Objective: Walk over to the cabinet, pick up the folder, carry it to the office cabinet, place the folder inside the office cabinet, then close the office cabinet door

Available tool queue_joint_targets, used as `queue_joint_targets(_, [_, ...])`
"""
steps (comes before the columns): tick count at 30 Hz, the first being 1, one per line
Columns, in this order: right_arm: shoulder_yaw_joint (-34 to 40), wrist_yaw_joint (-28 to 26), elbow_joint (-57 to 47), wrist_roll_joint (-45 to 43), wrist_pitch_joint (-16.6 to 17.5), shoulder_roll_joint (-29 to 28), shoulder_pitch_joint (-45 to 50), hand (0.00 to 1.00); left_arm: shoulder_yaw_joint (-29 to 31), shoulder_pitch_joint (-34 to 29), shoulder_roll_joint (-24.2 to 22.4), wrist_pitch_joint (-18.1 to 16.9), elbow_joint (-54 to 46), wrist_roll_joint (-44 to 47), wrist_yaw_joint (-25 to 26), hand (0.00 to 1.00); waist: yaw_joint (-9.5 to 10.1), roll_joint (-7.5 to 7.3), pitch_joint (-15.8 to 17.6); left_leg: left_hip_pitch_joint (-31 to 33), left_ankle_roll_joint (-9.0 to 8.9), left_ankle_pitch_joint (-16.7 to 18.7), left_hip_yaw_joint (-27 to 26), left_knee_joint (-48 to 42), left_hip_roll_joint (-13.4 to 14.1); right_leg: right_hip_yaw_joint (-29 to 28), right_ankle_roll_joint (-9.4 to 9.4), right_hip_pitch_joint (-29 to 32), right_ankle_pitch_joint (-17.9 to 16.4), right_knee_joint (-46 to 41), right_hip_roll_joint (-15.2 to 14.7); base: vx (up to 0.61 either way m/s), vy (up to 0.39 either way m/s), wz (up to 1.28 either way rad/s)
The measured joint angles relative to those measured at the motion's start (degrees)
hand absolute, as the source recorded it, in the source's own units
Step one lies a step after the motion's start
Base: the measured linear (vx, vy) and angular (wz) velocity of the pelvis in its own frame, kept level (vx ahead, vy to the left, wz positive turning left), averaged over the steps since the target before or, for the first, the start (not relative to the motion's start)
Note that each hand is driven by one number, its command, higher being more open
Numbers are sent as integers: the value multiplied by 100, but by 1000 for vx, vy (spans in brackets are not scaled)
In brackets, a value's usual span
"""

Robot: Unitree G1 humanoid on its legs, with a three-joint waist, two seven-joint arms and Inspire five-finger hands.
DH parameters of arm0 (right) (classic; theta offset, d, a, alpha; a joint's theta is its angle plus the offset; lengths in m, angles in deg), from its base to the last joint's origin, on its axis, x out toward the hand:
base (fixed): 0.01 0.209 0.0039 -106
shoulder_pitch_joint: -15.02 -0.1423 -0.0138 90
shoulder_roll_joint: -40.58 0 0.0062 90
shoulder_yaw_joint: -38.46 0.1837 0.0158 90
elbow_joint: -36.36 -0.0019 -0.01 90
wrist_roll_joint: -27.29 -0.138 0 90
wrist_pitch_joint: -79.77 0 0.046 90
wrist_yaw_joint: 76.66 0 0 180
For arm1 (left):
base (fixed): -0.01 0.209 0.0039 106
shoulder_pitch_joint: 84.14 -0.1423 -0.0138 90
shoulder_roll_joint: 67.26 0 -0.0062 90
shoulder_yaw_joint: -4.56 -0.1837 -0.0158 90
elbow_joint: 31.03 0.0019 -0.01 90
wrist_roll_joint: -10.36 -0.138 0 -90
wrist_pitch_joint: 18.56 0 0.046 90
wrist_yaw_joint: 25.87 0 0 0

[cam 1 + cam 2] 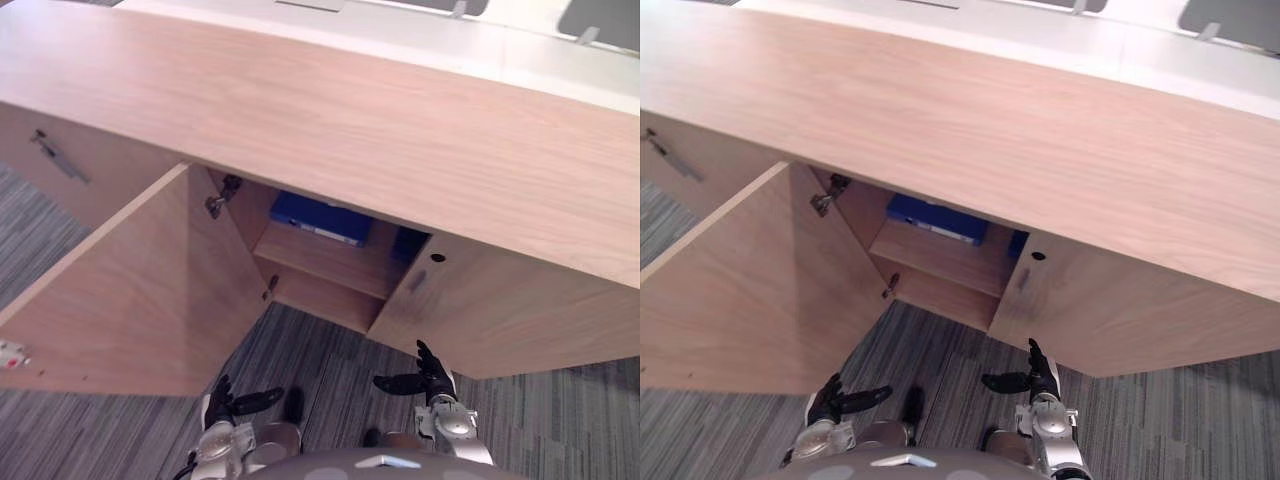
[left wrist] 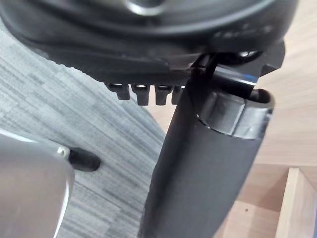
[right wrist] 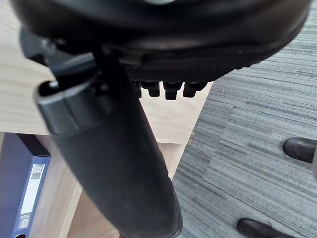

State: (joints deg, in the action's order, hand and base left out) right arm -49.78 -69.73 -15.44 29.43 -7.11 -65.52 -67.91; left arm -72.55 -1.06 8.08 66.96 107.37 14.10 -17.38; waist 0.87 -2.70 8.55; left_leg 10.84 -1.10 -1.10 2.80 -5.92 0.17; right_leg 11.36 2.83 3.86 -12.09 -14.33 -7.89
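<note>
While only the left door of the light-wood office cabinet (image 1: 350,120) hangs open, the flat blue folder (image 1: 320,218) is already lying on its side on the upper wooden shelf (image 1: 335,262) inside. So I'd say the placing part is done and only the door closing is left. The big left door (image 1: 150,290) is swung way out toward the robot's left, and the right door (image 1: 500,310) is shut. That probably explains why the folder sits so far back, since it won't catch the open panel when it swings in. Both arms hang low over the grey striped carpet (image 1: 570,420). The left robot hand (image 1: 226,405) and the right robot hand (image 1: 434,383) each have loose, uncurled fingers with the thumb sticking out sideways, and neither has anything in its grip. The right one sits just in front of the right door's bottom edge. The left door will need a wide sweep, and its corner could clip the robot.
</note>
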Motion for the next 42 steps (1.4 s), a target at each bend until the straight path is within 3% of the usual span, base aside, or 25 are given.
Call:
queue_joint_targets(1, [113, -3, -62, 0, -3, -59, 49, 100, 56, 43, 54, 38, 12, -4, -37, 100, -40, -88, 66, 273, 105, 612, -495, -1441, 76, 75, 4, -48, -6, -63, -143, -87, 61, 18])
queue_joint_targets(2, [163, 5, -203, -1, -6, -65, 225, 100, 89, -7, 8, 36, 10, -4, -27, 100, -60, -62, 32, 196, 8, 1037, -839, -2340, 239, 96, 25, -137, -14, -51, -157, -53, 104, 15])
queue_joint_targets(3, [162, 13, -286, -1, -2, -50, 331, 100, 86, -43, -32, 28, 10, -4, -29, 100, -97, 29, -23, 106, -74, 1244, -951, -2471, 352, 121, 51, -149, -27, -54, -120, 21, 163, 23])
queue_joint_targets(4, [205, 40, -334, -1, 0, 20, 409, 100, 82, -69, -126, 20, 13, -4, -38, 100, -193, 260, -98, 23, -80, 1567, -1079, -2213, 501, 206, 108, -143, -54, -100, -18, 26, 148, 32])
queue_joint_targets(5, [260, 63, -303, -2, -15, 51, 405, 100, 74, -65, -164, 20, 22, -5, -45, 100, -240, 342, -155, -34, 2, 1620, -1148, -1946, 492, 218, 172, -79, -64, -135, 26, 40, 177, 42])
queue_joint_targets(6, [368, 70, -166, -6, -34, -40, 361, 100, -79, 4, -105, 19, 33, -12, -56, 100, -277, 167, -164, -239, 46, 1435, -1175, -1321, 283, 156, 242, -2, -8, -66, -66, 23, 97, 26])
queue_joint_targets(7, [368, 65, -56, -5, -34, -84, 364, 100, -211, -5, 14, 21, 56, -63, -73, 100, -269, 40, -200, -404, 87, 1173, -1172, -819, 147, -18, 187, -44, 175, 193, -77, 28, 113, 23])
queue_joint_targets(8, [369, 66, -2, -5, -33, -90, 373, 100, -297, -13, 43, 23, 80, -90, -90, 100, -269, 15, -216, -457, 104, 1095, -1158, -670, 107, -102, 209, -95, 259, 331, -76, 35, 88, 13])
queue_joint_targets(12, [376, 71, 491, -3, -38, -78, 247, 100, -370, -60, 71, 25, 225, -218, -110, 100, -268, 50, -252, -847, 139, 774, -1122, -22, 42, -303, 209, -307, 590, 625, -10, 19, 42, 4])
queue_joint_targets(18, [386, 92, 674, -2, -42, -22, 134, 100, -268, -119, 71, 24, 315, -215, -14, 100, -263, 92, -280, -1127, 124, 376, -998, 571, 178, -333, 100, -408, 939, 771, 187, -38, -20, 7])
queue_joint_targets(25, [392, 264, 678, -1, -39, -8, 40, 100, 605, -200, 69, -4, 182, 235, 435, 100, -165, 69, -297, -1378, 116, -73, -886, 1073, 142, -298, 97, -480, 935, 756, 157, -133, -28, 8])
queue_joint_targets(28, [390, 268, 636, -1, -41, -29, 73, 100, 1086, -254, 131, -10, -141, 362, 597, 100, -114, 35, -284, -1360, 105, -177, -811, 1132, 14, -282, 114, -501, 633, 743, 25, -190, -52, 16])
queue_joint_targets(33, [582, 319, 453, -3, -43, 26, 108, 100, 1829, -355, 239, -40, -785, 552, 910, 100, -92, 161, -285, -1255, 55, -237, -662, 1138, 36, -234, 204, -504, 502, 764, 78, -143, -40, 21])
queue_joint_targets(35, [606, 339, 406, -3, -43, 53, 154, 100, 2116, -355, 410, -46, -1083, 622, 1042, 100, 35, 177, -294, -1242, 55, -293, -669, 1135, 77, -354, 211, -561, 500, 936, 183, -14, -9, 3])
queue_joint_targets(42, [602, 340, 415, -5, -29, 55, 190, 100, 2248, -336, 1001, -161, -1800, 705, 1209, 100, 175, 30, -378, -1413, 136, -174, -647, 1132, -63, -503, 206, -792, 600, 982, 95, 82, 14, 5])
